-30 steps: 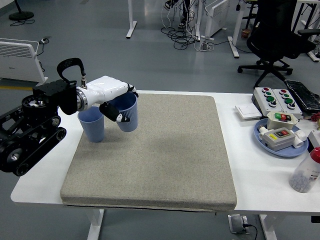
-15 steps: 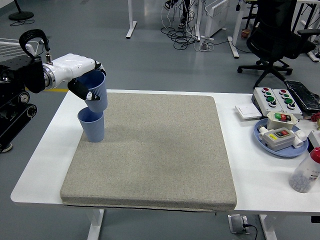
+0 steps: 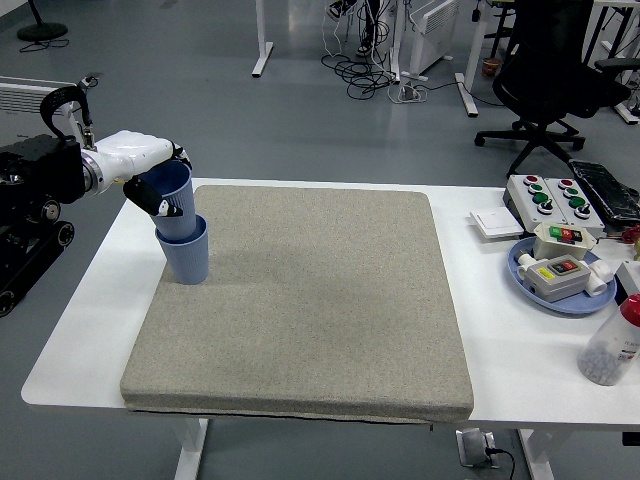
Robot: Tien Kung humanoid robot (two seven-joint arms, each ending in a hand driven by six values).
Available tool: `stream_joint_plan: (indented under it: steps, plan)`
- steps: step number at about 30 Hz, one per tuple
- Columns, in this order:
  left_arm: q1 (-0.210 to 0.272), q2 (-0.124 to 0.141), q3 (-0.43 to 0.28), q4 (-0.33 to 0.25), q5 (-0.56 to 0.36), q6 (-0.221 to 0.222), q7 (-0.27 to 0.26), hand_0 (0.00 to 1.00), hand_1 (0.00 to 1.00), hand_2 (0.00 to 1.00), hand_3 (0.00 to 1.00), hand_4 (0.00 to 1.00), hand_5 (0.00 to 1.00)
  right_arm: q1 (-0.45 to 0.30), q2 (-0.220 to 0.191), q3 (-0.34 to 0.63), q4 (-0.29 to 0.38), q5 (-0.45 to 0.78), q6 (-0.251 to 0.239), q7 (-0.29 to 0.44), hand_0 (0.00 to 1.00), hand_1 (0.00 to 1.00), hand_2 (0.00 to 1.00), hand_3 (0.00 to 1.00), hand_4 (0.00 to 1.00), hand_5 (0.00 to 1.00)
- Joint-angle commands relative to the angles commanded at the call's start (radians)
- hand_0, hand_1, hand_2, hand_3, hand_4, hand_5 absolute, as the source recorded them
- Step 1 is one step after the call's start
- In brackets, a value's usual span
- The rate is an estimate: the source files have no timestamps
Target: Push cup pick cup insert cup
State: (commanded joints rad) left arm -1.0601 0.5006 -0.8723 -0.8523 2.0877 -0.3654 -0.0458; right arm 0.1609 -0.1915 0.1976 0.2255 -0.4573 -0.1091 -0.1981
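A blue cup stands upright on the grey mat, near its far left corner. A second blue cup is tilted a little, its bottom sunk into the mouth of the standing cup. My left hand is white with dark fingertips and is shut on the upper cup, fingers wrapped round its wall from the left. The black left arm comes in from the picture's left edge. My right arm is out of view.
At the table's right end sit a blue tray with button boxes, a grey control box with red and green buttons, a white switch plate and a clear bottle with a red cap. An office chair stands behind the table.
My left hand carried the held cup from right of the standing cup up and leftward, then lowered it. Its bottom now sits inside the standing cup.
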Motion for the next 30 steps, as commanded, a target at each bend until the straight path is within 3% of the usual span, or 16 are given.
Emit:
stream_joint_plan:
  steps: [10,11,16,17,22,23,28,29,30]
  plan:
    - [-0.006,-0.014,0.018,0.038,-0.014,0.031,-0.022,0.435,0.585,0.627,0.676,0.615,0.107,0.004,0.000,0.002,0.000,-0.005,0.001,-0.001,0.730,0.669,0.706,0.593,0.163,0.390]
    - [-0.004,-0.016,0.023,0.042,-0.017,0.034,-0.027,0.491,0.688,0.726,0.783,0.858,0.352,0.004,0.000,0.002,0.000,-0.005,0.002,-0.001,0.730,0.669,0.706,0.594,0.163,0.389]
    - [0.002,-0.025,0.039,0.060,-0.010,0.045,-0.029,0.491,0.688,0.726,0.783,0.858,0.352,0.005,0.000,0.002,0.000,-0.005,0.002,-0.001,0.730,0.669,0.706,0.594,0.163,0.389]
    - [0.003,-0.027,0.041,0.066,-0.008,0.054,-0.030,0.891,0.967,0.998,0.998,0.990,0.534,0.005,-0.001,0.002,0.000,-0.006,0.002,-0.001,0.730,0.669,0.706,0.594,0.163,0.390]
    - [0.009,-0.033,0.043,0.085,-0.020,0.101,-0.030,0.891,0.967,0.998,0.998,0.990,0.534,0.006,-0.001,0.002,0.000,-0.006,0.002,-0.001,0.730,0.669,0.706,0.594,0.163,0.390]
    - [0.012,-0.035,0.040,0.091,-0.027,0.121,-0.028,0.998,0.998,0.998,0.998,0.998,0.578,0.007,-0.001,0.002,-0.001,-0.006,0.001,-0.001,0.730,0.669,0.706,0.594,0.163,0.390]
    - [0.020,-0.035,0.031,0.099,-0.050,0.165,-0.026,0.998,0.998,0.998,0.998,0.998,0.578,0.008,0.000,0.003,-0.001,-0.008,0.001,-0.001,0.730,0.669,0.706,0.594,0.163,0.390]
    - [0.022,-0.034,0.028,0.098,-0.056,0.174,-0.027,0.998,0.998,0.998,0.998,0.998,0.730,0.008,0.000,0.003,-0.001,-0.008,0.001,-0.001,0.730,0.669,0.705,0.594,0.163,0.390]
    - [0.028,-0.033,0.024,0.095,-0.073,0.194,-0.036,0.998,0.998,0.998,0.998,0.998,0.730,0.008,0.000,0.003,-0.001,-0.007,0.001,-0.001,0.730,0.669,0.705,0.594,0.163,0.390]
